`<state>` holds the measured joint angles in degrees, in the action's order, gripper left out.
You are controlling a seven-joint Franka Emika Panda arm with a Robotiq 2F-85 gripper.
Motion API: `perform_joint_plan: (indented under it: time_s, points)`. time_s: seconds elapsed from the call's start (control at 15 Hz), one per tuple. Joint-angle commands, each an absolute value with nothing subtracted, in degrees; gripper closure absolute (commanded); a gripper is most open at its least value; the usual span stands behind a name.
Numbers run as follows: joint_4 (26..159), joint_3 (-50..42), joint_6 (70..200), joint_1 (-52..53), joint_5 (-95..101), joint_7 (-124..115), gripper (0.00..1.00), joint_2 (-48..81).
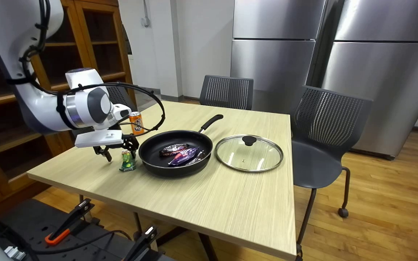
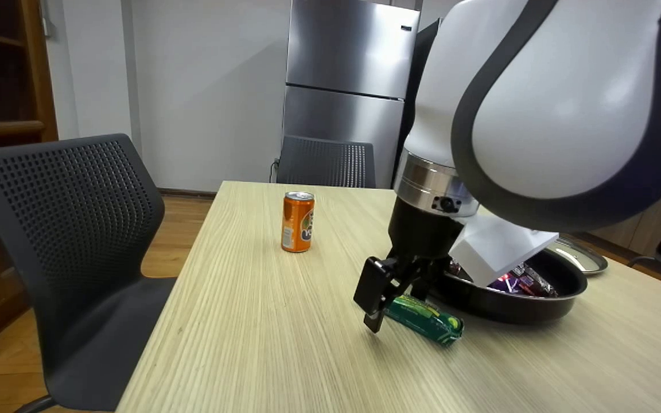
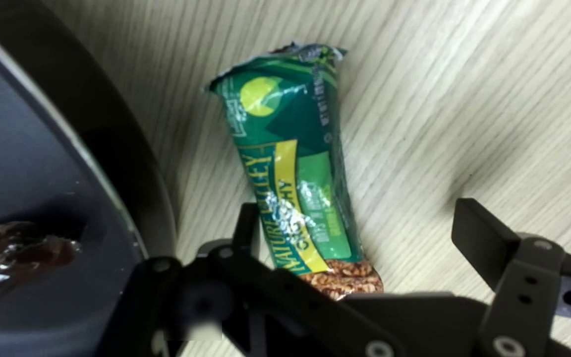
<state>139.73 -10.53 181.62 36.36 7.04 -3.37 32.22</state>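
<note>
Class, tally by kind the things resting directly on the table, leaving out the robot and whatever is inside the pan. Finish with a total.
Cookware (frying pan, glass lid): 2
Drinks (orange can): 1
Snacks (green bar): 1
Total: 4

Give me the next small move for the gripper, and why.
I'd probably close the gripper slowly. In the wrist view its jaws stand open with the oblong green-wrapped granola bar lying between them, much nearer the jaw beside the round black frying pan. Off-centre like that, it would likely slide before both sides bear on it. Can't tell whether it touches that jaw.
</note>
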Motion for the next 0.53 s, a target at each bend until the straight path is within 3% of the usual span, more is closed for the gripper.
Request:
perform_joint_plan:
  time_s: [0.0, 0.27, 0.47]
  points:
    - [141.5, -6.9, 179.5, 32.7, 8.0, -0.3, 0.00, 28.4]
    - [141.5, -6.2, 177.9, 32.0, 8.1, -0.1, 0.00, 27.7]
    - [140.6, -12.4, 176.1, 37.4, 9.6, -1.6, 0.00, 28.7]
